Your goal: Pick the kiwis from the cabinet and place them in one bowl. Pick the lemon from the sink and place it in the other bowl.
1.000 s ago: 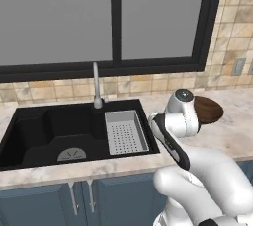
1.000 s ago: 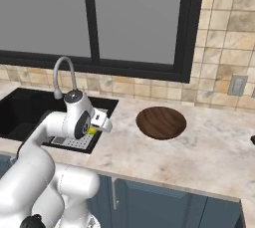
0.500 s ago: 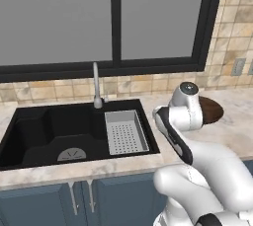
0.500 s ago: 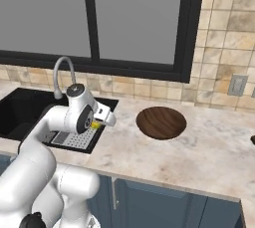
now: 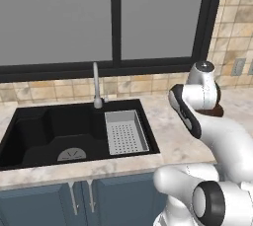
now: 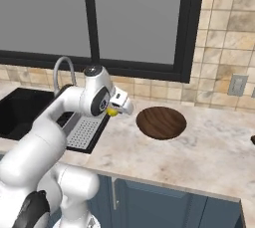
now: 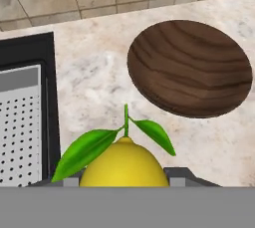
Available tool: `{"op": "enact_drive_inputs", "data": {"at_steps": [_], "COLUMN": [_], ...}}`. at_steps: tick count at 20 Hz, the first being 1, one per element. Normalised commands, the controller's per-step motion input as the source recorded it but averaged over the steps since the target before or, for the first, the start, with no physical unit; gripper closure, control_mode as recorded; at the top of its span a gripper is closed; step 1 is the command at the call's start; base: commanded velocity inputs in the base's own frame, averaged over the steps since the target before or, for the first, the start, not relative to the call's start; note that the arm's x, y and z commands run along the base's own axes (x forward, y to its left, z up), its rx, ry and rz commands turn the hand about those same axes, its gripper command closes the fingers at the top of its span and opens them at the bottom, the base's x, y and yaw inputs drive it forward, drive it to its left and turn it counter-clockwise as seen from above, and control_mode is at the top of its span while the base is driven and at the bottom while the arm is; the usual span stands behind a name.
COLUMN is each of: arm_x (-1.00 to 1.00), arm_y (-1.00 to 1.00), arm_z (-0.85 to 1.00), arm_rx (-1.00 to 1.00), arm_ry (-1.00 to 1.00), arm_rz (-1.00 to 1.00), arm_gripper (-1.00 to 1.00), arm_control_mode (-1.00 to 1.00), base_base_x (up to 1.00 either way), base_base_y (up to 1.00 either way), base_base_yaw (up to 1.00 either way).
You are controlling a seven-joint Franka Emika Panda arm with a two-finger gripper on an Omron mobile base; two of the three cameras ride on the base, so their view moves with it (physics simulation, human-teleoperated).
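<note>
One lemon pinched between the pressed-in fingers of the gripper — bright yellow, stem up, two green leaves spread to either side in the hand view. Held above the marbled counter, just past the right edge of the sink. Seen in the right base view as a small yellow patch under the white hand, between the sink and a round dark wooden bowl standing on the counter. Same bowl up and to the right of the fruit in the hand view, apart from it, with bare counter between.

Black basin to the left, round drain in its floor, grey perforated tray sitting in its right end. Tall curved silver tap rising behind the basin, at the foot of a dark-framed window. Tan tiled wall beyond the counter — a wall socket set in it on the right. Blue base cabinets with slim silver handles below the sink. Arm bent over the counter's right side in the left base view, wrist hiding most of the bowl there.
</note>
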Motion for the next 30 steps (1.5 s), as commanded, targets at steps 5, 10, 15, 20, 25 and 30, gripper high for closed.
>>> {"op": "enact_drive_inputs", "data": {"at_steps": [5, 10, 15, 20, 25, 30], "arm_x": [0.21, 0.11, 0.36, 0.27, 0.42, 0.45], "arm_y": [-0.82, -0.89, -0.65, -0.27, -0.06, 0.00], "arm_z": [0.08, -0.08, -0.54, -0.43, -0.17, -0.10], "arm_rx": [0.00, 0.00, 0.06, 0.21, 0.09, -0.05], "arm_ry": [0.03, 0.00, 0.00, 0.00, 0.03, 0.12], "arm_rz": [-0.14, -0.17, -0.09, 0.00, 0.00, 0.01], "arm_gripper": [1.00, 1.00, 1.00, 1.00, 1.00, 1.00], "arm_control_mode": [-1.00, -1.00, -1.00, -1.00, -1.00, -1.00], "base_base_x": [0.00, 0.00, 0.00, 0.00, 0.00, 0.00], "base_base_y": [0.00, 0.00, 0.00, 0.00, 0.00, 0.00], "base_base_yaw": [0.00, 0.00, 0.00, 0.00, 0.00, 0.00]}}
